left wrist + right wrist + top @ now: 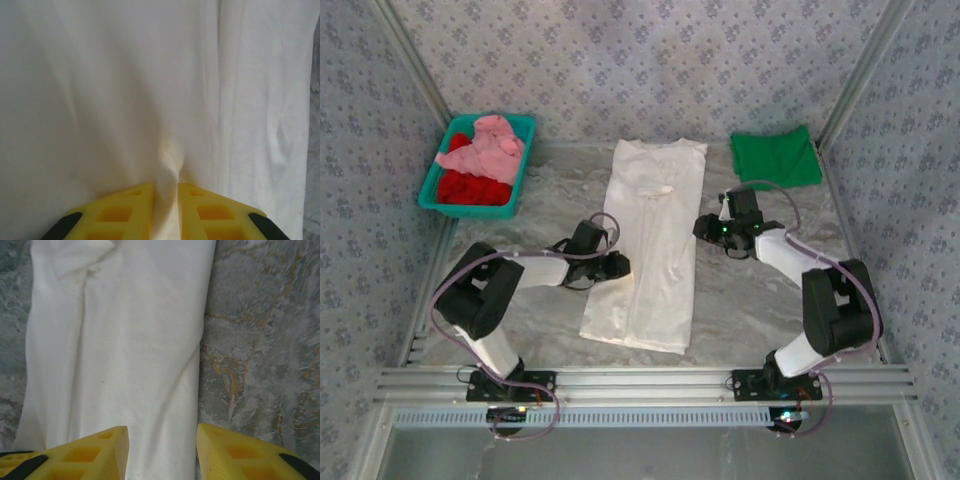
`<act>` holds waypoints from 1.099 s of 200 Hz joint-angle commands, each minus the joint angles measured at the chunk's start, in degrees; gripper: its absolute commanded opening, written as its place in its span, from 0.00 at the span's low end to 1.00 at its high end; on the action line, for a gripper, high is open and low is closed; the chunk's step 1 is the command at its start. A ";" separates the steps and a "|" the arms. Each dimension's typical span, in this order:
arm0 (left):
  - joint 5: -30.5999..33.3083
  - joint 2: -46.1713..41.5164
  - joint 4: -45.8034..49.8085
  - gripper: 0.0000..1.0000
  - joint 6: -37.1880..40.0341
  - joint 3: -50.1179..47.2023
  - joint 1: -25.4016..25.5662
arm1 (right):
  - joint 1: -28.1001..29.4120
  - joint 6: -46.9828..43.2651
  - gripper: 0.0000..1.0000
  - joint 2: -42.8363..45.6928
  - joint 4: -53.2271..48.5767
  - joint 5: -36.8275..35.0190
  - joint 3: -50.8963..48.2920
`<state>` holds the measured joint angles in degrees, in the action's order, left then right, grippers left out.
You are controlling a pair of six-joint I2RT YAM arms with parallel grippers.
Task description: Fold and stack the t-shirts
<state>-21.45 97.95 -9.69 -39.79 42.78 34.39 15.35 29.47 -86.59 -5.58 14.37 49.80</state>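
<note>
Nearest the arms, the cream-white t-shirt point(642, 250) lies mid-surface as one long strip, its hem on the near side and its collar on the far side. The marbled surface point(760, 290) is bare on either side of it. The left claw point(620, 266) is down at the strip's left edge, and the left wrist view shows its yellow fingers point(132, 212) drawn close together, a ridge of white cloth pinched between them. A little farther along, the right claw point(705, 228) sits at the right edge with its fingers point(100, 452) part open, one over the cloth and one over bare marble; whether they touch the cloth, I cannot tell. At the far right a green t-shirt point(777, 157) lies folded flat. At the far left a teal basket point(430, 190) holds a pink t-shirt point(485, 148) heaped on a red t-shirt point(470, 188).
</note>
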 commanded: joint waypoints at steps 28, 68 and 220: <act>3.49 -5.86 4.47 0.22 -1.49 0.43 0.39 | -0.62 -3.14 0.43 5.63 0.85 -3.43 -4.62; 8.81 -21.90 11.97 0.30 -0.72 -4.25 -4.46 | 0.16 -3.42 0.45 13.76 -0.58 -1.48 -9.54; 2.66 -42.85 34.45 0.37 -11.70 -21.16 2.24 | 25.60 16.90 0.56 38.22 -12.30 2.69 -30.90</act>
<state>-18.83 58.43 18.15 -46.26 24.03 33.91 36.49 39.97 -52.80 -14.68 17.23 22.09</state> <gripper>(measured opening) 0.364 0.562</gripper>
